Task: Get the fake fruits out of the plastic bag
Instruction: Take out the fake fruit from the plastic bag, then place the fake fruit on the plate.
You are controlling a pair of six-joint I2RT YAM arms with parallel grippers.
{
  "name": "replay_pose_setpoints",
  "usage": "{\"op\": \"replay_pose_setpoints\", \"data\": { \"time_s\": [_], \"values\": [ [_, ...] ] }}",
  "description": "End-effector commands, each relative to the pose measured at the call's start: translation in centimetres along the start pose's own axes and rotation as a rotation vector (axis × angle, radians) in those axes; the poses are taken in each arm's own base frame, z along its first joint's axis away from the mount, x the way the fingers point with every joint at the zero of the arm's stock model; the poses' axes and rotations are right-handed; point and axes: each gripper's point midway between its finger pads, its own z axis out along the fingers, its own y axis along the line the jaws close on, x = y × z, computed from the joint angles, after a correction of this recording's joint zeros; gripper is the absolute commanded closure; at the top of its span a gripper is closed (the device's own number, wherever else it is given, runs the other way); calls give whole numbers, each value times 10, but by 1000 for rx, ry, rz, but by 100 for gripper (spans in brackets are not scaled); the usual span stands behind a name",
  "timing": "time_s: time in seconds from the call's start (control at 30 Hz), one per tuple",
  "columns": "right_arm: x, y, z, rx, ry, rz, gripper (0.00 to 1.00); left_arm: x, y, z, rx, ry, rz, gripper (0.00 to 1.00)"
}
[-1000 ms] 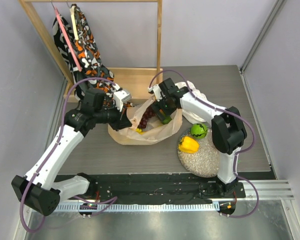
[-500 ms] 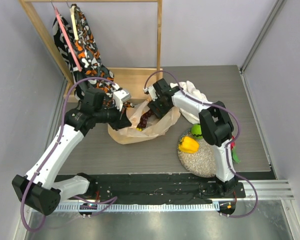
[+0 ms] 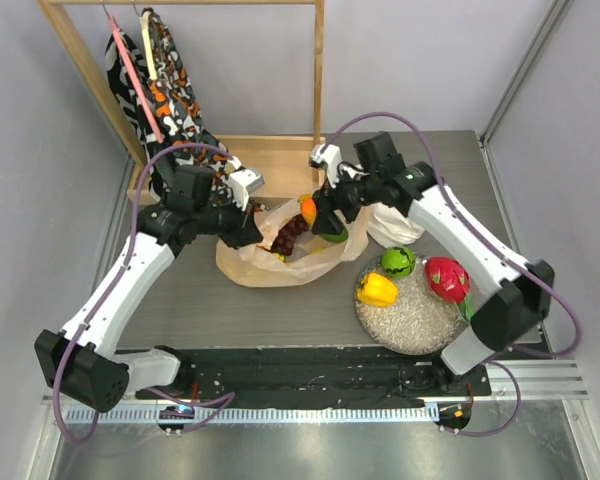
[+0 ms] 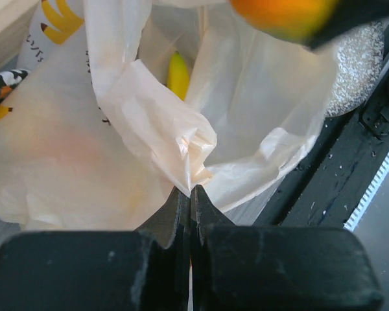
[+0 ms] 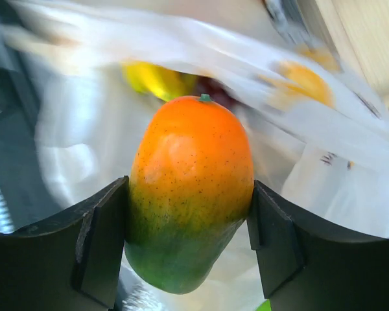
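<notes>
1. Peach-orange film, thin, translucent and crumpled: the plastic bag (image 3: pixel 265 270) lies at the middle of the surface (image 3: pixel 280 312), with its mouth gaping toward twelve o'clock.
2. Left gripper (image 4: pixel 190 196) is clenched on a fold of the bag's rim at its nine o'clock side, holding the mouth up.
3. Right gripper (image 5: pixel 189 249) is grasping the mango (image 5: pixel 193 168), which is glossy and speckled, orange shading to green. It hangs just above the mouth at the bag's one o'clock edge.
4. Dark purple grapes (image 3: pixel 288 236) and a yellow banana (image 4: pixel 177 74) lie inside the bag.
5. At four o'clock of the bag, a round dish (image 3: pixel 405 328) carries the small watermelon (image 3: pixel 397 262), a yellow fruit (image 3: pixel 377 290) and the dragon fruit (image 3: pixel 445 278).
6. Assessment: the mango is being carried out.
   - Raise it clear of the film before swinging toward four o'clock, or the plastic may snag.
   - The left pinch should hold so the bag is not dragged along.
   - Set the mango on a bare patch of the dish, apart from the other fruits.
</notes>
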Motion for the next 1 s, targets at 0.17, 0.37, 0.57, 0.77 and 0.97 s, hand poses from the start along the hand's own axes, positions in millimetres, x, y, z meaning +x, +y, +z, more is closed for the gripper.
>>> {"op": "replay_pose_setpoints", "data": {
  "time_s": [0.17,0.37,0.57,0.77,0.97],
  "values": [
    [-80,64,-70,-248,-319,14,50,-41,20,7,-55,-65,26,100],
    [-30,-6,-146,65,-220,-2,53,-42,23,2,-76,-70,26,100],
    [113,6,-165,114,149,-160,54,-40,30,-7,-99,-86,7,100],
    [188,51,-155,-48,272,-269,54,-43,31,-8,-93,-95,-3,100],
    [213,81,-101,-164,376,-451,56,-44,31,-6,-89,-105,-31,100]
  ]
}}
